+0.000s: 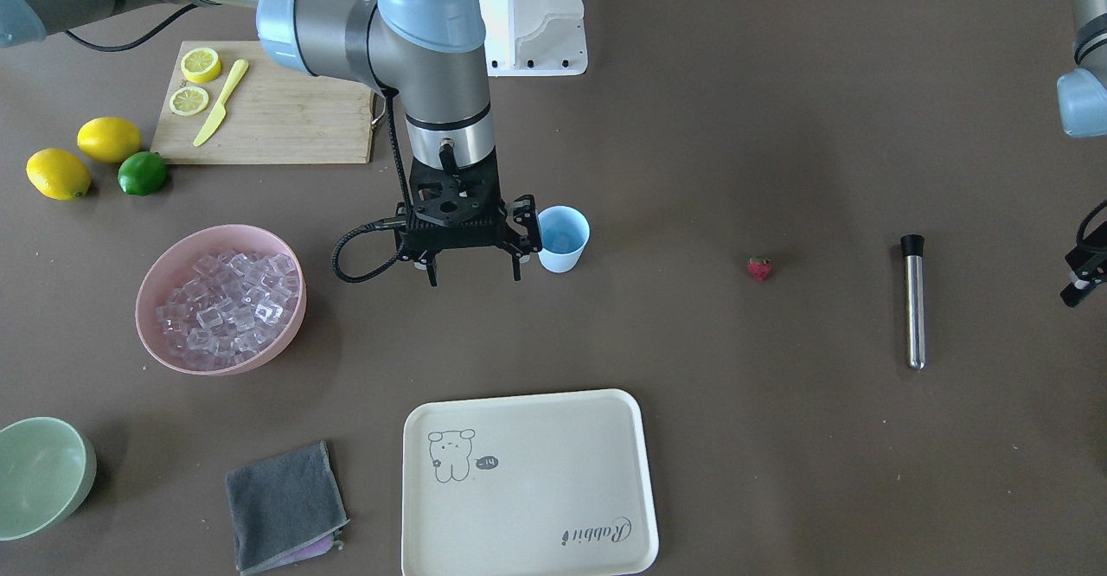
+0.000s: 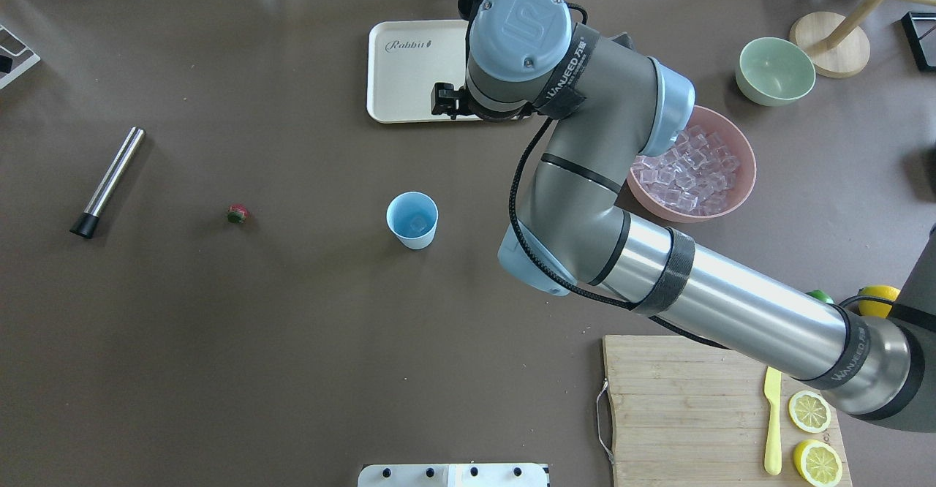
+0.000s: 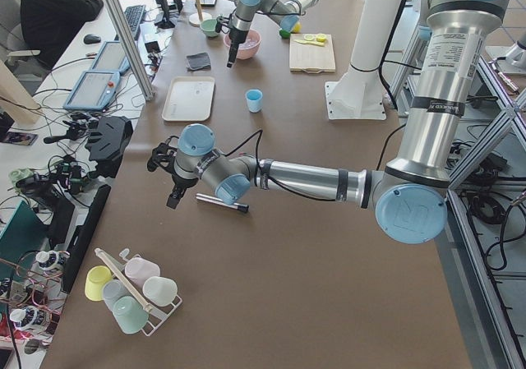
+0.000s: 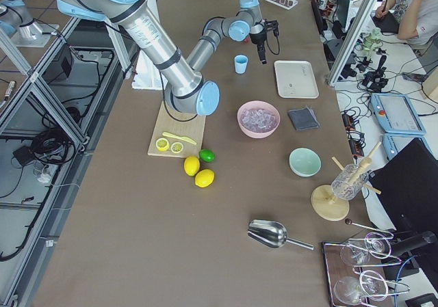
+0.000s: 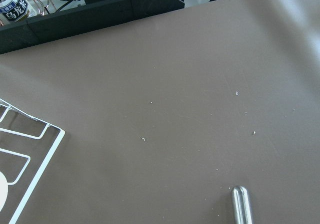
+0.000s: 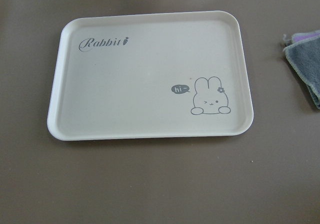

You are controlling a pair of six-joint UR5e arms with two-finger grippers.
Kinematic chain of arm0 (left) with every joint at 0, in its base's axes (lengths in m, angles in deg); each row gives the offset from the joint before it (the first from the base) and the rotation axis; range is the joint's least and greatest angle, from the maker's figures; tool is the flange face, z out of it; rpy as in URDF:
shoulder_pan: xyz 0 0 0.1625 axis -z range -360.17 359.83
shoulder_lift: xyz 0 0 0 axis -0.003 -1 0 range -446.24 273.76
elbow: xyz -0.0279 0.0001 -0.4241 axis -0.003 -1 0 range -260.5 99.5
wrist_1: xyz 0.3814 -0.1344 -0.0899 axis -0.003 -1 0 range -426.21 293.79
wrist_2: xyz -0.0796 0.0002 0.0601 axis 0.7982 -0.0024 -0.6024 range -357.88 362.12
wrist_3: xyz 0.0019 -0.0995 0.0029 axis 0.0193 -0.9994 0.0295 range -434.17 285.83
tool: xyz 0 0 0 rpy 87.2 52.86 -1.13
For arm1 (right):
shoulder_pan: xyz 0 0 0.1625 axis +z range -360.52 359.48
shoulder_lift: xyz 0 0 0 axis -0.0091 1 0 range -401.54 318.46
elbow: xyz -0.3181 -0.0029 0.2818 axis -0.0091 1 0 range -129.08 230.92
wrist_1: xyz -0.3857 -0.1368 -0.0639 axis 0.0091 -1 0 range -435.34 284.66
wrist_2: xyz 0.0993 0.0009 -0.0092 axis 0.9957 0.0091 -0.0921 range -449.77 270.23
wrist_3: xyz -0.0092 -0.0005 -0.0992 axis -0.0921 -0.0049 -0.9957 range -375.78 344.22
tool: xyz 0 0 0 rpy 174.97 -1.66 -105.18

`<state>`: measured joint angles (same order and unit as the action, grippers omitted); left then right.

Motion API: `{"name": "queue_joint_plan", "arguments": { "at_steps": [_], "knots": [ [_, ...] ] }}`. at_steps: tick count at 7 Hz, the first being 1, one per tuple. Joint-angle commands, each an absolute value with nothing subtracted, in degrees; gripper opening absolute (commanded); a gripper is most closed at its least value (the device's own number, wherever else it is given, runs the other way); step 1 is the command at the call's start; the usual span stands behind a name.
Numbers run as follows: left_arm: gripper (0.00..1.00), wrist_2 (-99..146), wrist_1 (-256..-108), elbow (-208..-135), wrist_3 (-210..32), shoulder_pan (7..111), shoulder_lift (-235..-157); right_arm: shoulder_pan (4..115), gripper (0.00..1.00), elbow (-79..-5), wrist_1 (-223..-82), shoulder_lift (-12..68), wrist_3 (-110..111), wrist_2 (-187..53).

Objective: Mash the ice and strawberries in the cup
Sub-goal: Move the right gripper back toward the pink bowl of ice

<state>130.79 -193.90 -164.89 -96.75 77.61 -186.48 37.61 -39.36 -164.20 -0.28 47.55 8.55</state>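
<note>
The light-blue cup (image 1: 563, 239) stands upright mid-table, and in the overhead view the cup (image 2: 412, 219) holds one clear ice cube (image 2: 417, 221). More ice (image 1: 227, 304) fills the pink bowl (image 1: 173, 347). A small red strawberry (image 1: 759, 268) lies alone on the table. My right gripper (image 1: 474, 278) hangs just beside the cup, open and holding nothing. My left gripper (image 1: 1081, 286) shows only in part at the edge of the front-facing view, near a steel muddler (image 1: 912, 299). It is open.
A cream rabbit tray (image 1: 527, 481) lies past the cup toward the operators' side. A grey cloth (image 1: 284, 507) and a pale green bowl (image 1: 39, 476) sit nearby. A cutting board (image 1: 277, 113) carries lemon slices and a yellow knife, with lemons and a lime (image 1: 142, 173) beside it.
</note>
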Motion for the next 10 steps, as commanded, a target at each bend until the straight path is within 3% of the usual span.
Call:
{"name": "queue_joint_plan", "arguments": {
  "at_steps": [1, 6, 10],
  "knots": [
    [0.98, 130.8, -195.1, -165.1, -97.4, 77.6, -185.3, 42.6, 0.99, -40.0, -164.2, 0.8, 41.6, 12.7],
    [0.98, 128.6, -195.8, -163.6, -97.3, 77.4, -185.3, 52.9, 0.99, -41.0, -163.8, 8.4, 23.8, 23.1],
    [0.98, 128.6, -197.9, -163.0, -97.0, 77.0, -184.5, 56.8, 0.99, -43.2, -151.9, 21.8, 18.1, 28.4]
  ]
}}
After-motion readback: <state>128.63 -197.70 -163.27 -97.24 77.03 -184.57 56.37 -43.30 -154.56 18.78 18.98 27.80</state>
